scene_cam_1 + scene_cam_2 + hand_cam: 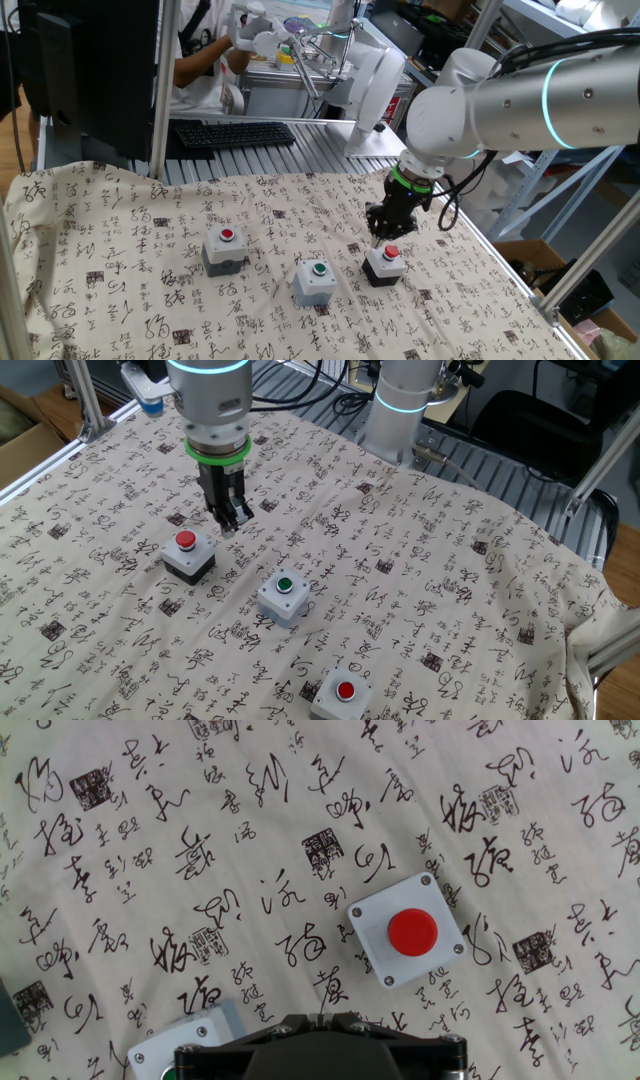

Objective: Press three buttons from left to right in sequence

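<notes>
Three button boxes stand in a row on the printed cloth. The grey box with red cap (225, 248) is at the left, the grey box with green cap (318, 280) in the middle, and the black box with red cap (386, 263) at the right. My gripper (381, 236) points down, its fingertips together, just above and behind the black box, apart from its cap. In the other fixed view the gripper (229, 525) is beside the black box (187, 553). The hand view shows the black red-capped box (408, 932) and a corner of the green-capped box (185, 1040).
The cloth (120, 250) with black characters covers the table. A keyboard (234, 133) and a person are beyond the far edge. A second robot's base (400, 410) stands at the table's edge. Metal frame posts (160, 90) rise nearby.
</notes>
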